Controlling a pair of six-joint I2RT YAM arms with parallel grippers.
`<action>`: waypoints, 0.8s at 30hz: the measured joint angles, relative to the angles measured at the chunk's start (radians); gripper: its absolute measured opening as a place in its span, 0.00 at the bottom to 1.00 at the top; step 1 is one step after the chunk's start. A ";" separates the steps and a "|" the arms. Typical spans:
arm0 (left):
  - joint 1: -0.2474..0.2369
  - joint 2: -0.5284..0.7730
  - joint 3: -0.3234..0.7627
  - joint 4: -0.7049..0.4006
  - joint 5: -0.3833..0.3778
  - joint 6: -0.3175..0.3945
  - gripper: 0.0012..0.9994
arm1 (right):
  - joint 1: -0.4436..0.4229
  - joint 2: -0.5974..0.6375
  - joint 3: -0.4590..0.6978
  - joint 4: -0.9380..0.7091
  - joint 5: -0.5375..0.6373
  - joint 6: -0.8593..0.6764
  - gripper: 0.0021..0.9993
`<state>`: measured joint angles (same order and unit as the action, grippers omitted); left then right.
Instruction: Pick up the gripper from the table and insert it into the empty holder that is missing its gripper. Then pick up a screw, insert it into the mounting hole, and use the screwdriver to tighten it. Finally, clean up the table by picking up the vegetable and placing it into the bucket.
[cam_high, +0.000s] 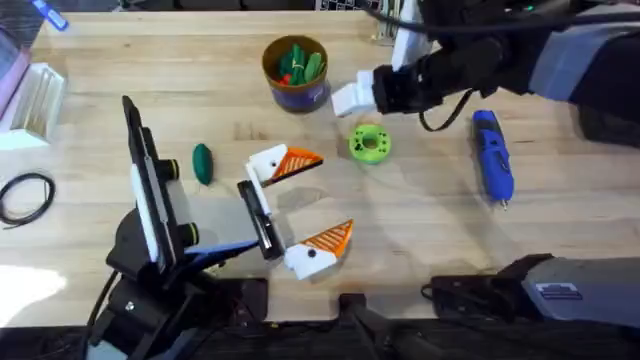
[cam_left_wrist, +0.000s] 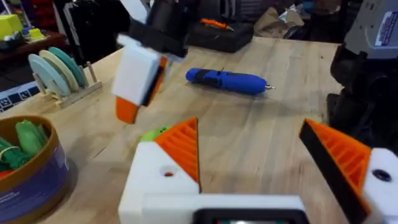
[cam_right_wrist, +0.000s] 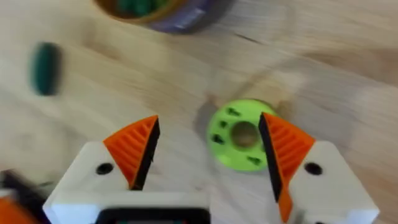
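While the left gripper (cam_high: 296, 212) is held low over the table (cam_high: 420, 250) near the middle of the overhead view, its jaws are spread wide with nothing between them; both white blocks carry orange ribbed pads (cam_left_wrist: 182, 146). In the left wrist view a small dark hole (cam_left_wrist: 168, 173) is seen in the face of one block.

The right gripper (cam_right_wrist: 210, 158) is reached across from the far right side and is poised above the lime-green disc (cam_high: 369, 143) (the one with a hole in its middle). Its jaws are likewise open wide and empty, an orange pad being seen on each finger in its own wrist view, where the disc lies just inside one pad.

The vegetable (cam_high: 202, 163) is left lying on the table, to the left of the left gripper and apart from it. The bucket (cam_high: 295, 72) is stood at the far side, near the middle, with green toy items already inside and a touch of red among them. The screwdriver (cam_high: 492, 155) is laid flat on the right part of the table, its metal tip turned toward the near edge, well apart from both grippers.

A plate rack (cam_left_wrist: 59, 73) is seen at the table's far edge.
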<state>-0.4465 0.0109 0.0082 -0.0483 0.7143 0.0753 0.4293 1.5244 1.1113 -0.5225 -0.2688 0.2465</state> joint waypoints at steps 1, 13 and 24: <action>0.000 0.000 0.000 0.000 0.000 0.000 0.99 | 0.023 -0.004 0.002 -0.023 0.082 -0.013 0.95; 0.000 0.000 0.000 0.000 0.000 0.000 0.99 | 0.180 0.054 0.002 -0.058 0.355 -0.055 0.74; 0.000 0.000 0.000 0.000 0.000 0.000 0.99 | 0.236 0.147 0.002 -0.069 0.381 -0.044 0.43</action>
<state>-0.4465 0.0110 0.0082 -0.0483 0.7143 0.0753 0.6654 1.6714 1.1130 -0.5915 0.1120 0.2022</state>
